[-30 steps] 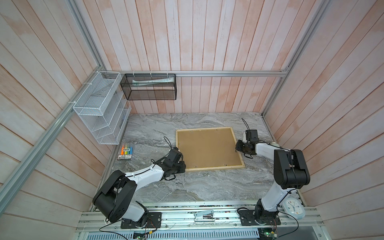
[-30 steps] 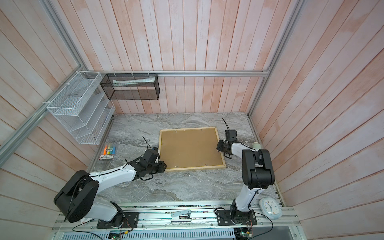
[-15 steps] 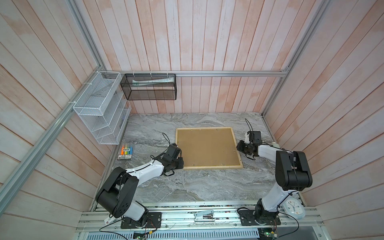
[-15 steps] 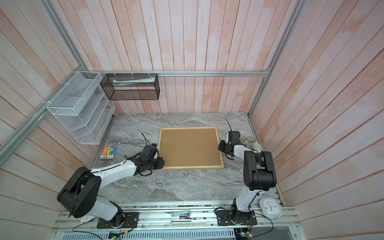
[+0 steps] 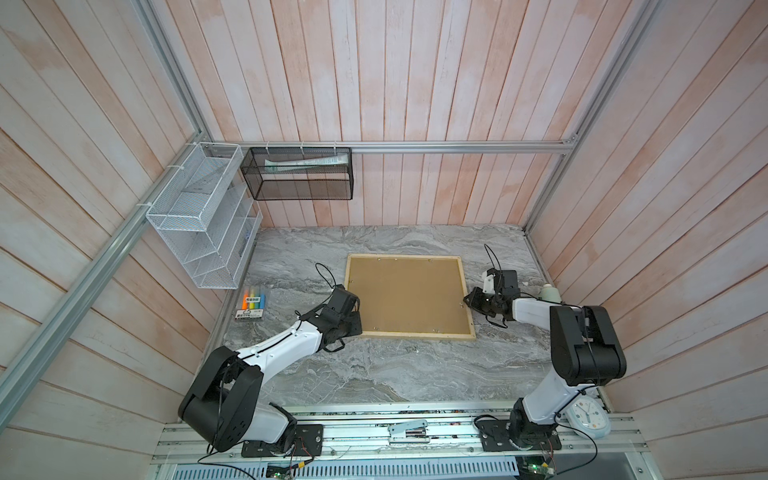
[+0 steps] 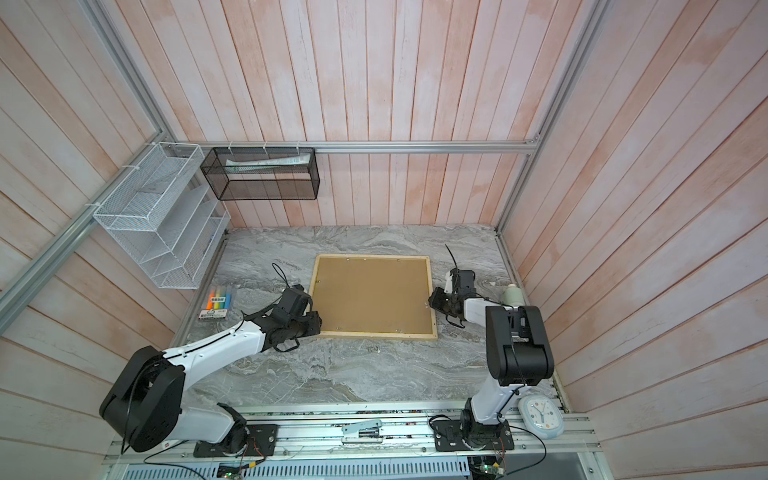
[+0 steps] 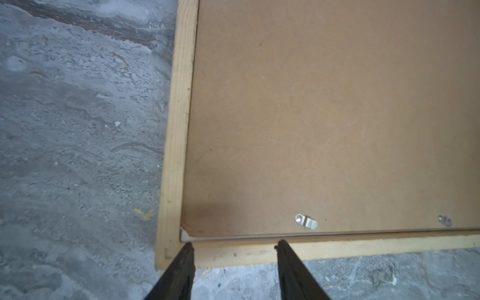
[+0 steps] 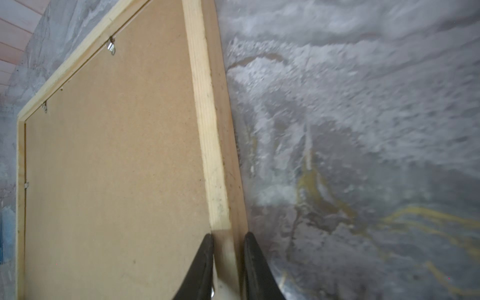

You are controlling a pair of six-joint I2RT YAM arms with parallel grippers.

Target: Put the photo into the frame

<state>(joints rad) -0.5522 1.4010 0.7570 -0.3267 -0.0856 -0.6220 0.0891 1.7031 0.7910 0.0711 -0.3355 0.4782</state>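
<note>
Right gripper [image 5: 468,300] clamps the frame's [image 5: 415,335] right rail in a top view; left gripper [image 7: 235,246], jaws apart, hovers at its lower-left corner

Backing board [image 5: 405,295] in frame [image 5: 415,335], table [image 5: 374,374] ctr; marker pack [image 5: 250,303] to L.

Rect. pale-wood frame [image 5: 415,335] lies flat, back side up, approx. centre of surface [image 5: 374,374]; brown backing board [image 5: 407,295] seated inside, metal clips [image 7: 306,222] along inner edges.
</note>
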